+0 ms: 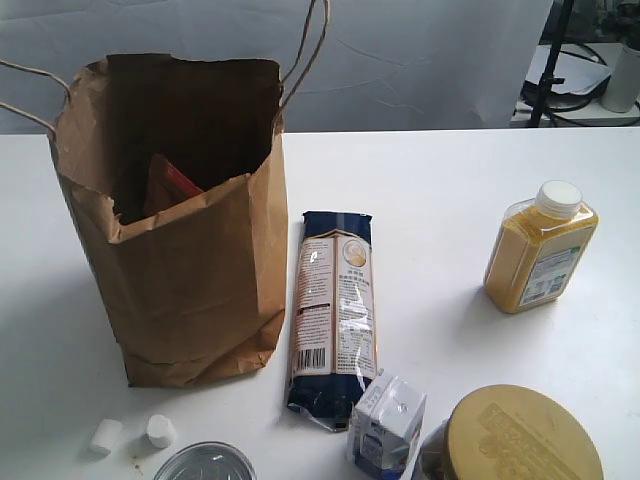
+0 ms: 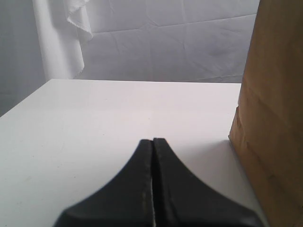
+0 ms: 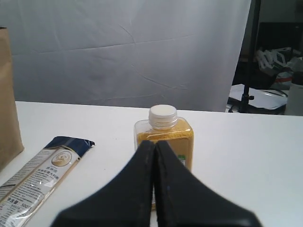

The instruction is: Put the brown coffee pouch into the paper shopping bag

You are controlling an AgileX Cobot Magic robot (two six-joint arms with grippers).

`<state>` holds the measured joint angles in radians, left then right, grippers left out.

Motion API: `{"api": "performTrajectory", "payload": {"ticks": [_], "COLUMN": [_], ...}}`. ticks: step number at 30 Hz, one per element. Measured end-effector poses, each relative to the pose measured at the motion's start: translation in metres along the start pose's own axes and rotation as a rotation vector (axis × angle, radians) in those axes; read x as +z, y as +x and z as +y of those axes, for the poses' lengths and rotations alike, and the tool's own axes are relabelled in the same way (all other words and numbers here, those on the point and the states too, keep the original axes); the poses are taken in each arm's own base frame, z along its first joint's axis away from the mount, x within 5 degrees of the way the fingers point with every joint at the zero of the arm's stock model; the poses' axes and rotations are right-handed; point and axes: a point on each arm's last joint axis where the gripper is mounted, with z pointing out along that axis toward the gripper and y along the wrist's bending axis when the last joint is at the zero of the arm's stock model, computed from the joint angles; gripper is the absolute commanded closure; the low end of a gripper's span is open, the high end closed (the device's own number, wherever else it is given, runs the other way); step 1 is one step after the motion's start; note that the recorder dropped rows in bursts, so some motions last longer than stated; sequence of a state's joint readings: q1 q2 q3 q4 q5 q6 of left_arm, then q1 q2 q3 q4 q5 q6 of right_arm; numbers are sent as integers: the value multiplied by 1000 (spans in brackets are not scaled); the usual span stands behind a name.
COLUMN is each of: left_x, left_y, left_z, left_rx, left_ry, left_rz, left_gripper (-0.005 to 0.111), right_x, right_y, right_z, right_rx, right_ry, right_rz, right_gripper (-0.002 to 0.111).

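Note:
The paper shopping bag (image 1: 190, 250) stands upright and open on the left of the white table (image 1: 440, 190). Inside it, the brown coffee pouch (image 1: 168, 188) leans with its orange-red patch showing above the bag's front rim. Neither arm appears in the exterior view. My left gripper (image 2: 153, 140) is shut with nothing in it, well above the table beside the bag's wall (image 2: 274, 118). My right gripper (image 3: 155, 142) is shut and empty, with the yellow bottle (image 3: 163, 130) right behind its tips.
A dark blue flat packet (image 1: 335, 315) with a barcode lies right of the bag. A yellow bottle (image 1: 540, 247) stands at the right. Along the front edge sit a small carton (image 1: 388, 422), a gold-lidded jar (image 1: 520, 435), a glass rim (image 1: 205, 462) and two white marshmallows (image 1: 160, 431).

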<state>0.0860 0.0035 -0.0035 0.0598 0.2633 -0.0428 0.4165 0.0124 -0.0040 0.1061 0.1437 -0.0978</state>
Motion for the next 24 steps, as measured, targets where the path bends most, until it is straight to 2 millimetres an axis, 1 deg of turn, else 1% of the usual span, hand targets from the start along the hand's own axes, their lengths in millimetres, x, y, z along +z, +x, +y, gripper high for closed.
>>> {"api": "performTrajectory", "payload": {"ticks": [4,13,24], "left_x": [0,0,0], "left_y": [0,0,0], "left_z": [0,0,0], "left_rx": [0,0,0], "left_ry": [0,0,0], "left_rz": [0,0,0], "left_gripper": [107,107,107], "right_x": [0,-1,-1], "right_y": [0,0,1], "right_z": [-1,-4,-4], "right_rx": [-24,2,1], "right_ry": [12,69,71], "right_rz": [-1,0,11], "right_gripper": [108,108,108]}}
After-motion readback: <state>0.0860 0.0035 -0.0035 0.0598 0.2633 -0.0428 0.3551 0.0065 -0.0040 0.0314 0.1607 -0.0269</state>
